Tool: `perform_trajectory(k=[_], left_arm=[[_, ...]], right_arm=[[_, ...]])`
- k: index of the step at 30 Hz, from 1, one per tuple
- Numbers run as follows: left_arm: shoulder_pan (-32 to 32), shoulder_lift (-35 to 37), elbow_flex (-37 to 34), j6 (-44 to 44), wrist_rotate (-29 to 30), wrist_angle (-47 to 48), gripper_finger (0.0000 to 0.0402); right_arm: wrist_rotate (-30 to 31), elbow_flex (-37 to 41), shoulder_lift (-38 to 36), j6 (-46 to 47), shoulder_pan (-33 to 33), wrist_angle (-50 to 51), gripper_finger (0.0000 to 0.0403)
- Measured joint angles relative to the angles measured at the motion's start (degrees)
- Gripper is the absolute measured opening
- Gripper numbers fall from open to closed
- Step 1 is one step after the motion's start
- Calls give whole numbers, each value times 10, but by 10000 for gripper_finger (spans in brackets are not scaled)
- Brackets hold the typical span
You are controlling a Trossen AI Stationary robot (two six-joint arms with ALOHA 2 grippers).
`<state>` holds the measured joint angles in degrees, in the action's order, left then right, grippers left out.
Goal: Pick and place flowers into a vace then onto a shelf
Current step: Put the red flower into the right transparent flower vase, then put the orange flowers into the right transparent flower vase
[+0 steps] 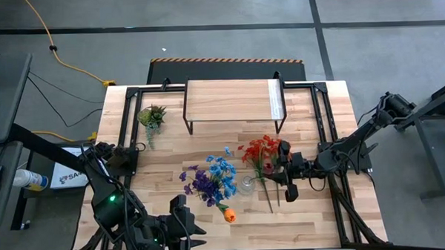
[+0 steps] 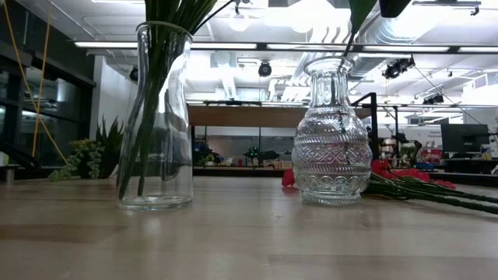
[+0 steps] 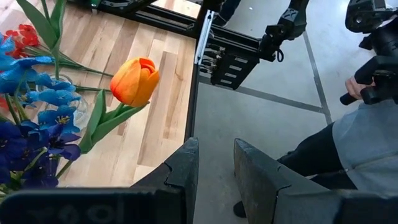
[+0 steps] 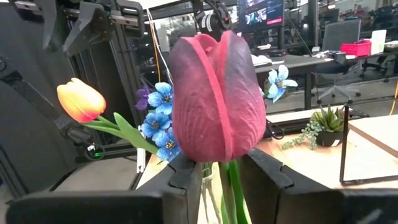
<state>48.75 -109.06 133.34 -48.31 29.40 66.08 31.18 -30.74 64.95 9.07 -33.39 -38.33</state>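
Maroon tulip [image 4: 217, 99] between slightly parted right fingers [image 4: 186, 177], left fingers [image 3: 186, 168] slightly apart, empty, potted plant [image 1: 152, 116] near shelf [image 1: 233, 101].

1. The shelf [image 1: 233, 99] stands at the table's [image 1: 315, 218] far edge, with a potted plant [image 1: 152, 116] to its left.
2. Two vases stand mid-table: the left vase [image 2: 156, 117] holds flowers [image 1: 210, 181]; the right vase [image 1: 246, 185] stands beside it.
3. More flowers [image 1: 259, 152] lie just right of the right vase.
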Motion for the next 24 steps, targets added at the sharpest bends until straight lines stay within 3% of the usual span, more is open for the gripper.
perform_trajectory(k=[10, 24], left_arm=[[0, 0, 0, 0, -4, 0, 134], [0, 0, 0, 0, -4, 0, 134]], right_arm=[[-1, 0, 0, 26, 0, 2, 100], [-1, 0, 0, 44, 0, 24, 157]])
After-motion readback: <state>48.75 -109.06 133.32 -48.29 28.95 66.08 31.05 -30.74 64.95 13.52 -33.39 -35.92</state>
